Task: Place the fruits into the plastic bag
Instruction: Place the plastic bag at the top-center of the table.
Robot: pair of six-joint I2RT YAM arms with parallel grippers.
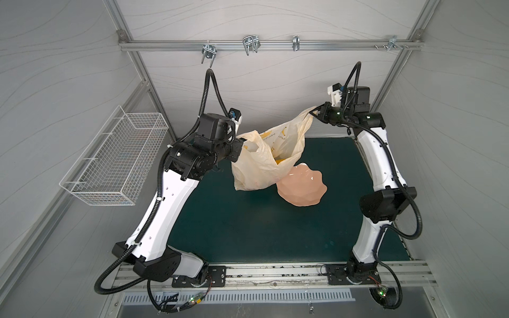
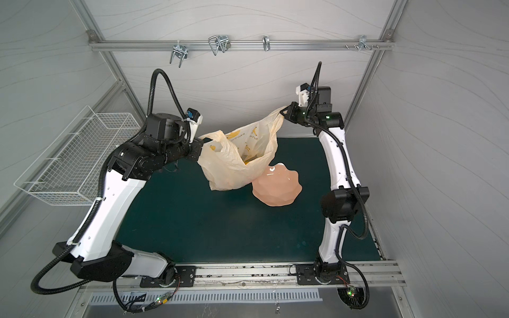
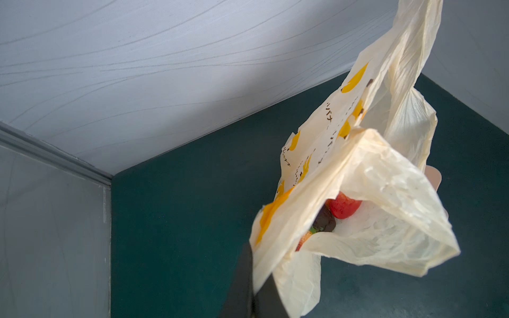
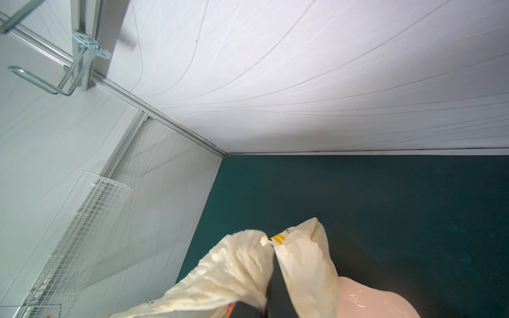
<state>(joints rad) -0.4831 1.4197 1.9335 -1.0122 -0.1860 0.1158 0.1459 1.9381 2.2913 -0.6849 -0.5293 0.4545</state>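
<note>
Green mat (image 1: pixel 248 234); left gripper (image 1: pixel 243 142), right gripper (image 1: pixel 313 112) clamped on plastic bag (image 1: pixel 261 168); fruits (image 3: pixel 344 209) inside, count unclear.

Pale grey panels (image 1: pixel 261 82) enclose a dark green surface (image 1: pixel 248 220). Metal hooks (image 1: pixel 250 45) line an aluminium rail (image 1: pixel 330 44); a wire basket (image 1: pixel 118 157) hangs on one wall.

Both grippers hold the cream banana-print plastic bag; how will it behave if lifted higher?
Probably floppy: the thin crinkly cream plastic bag sags between the left gripper and right gripper. Likely bottom-heavy: toy fruits pool inside, so it may swing.
</note>
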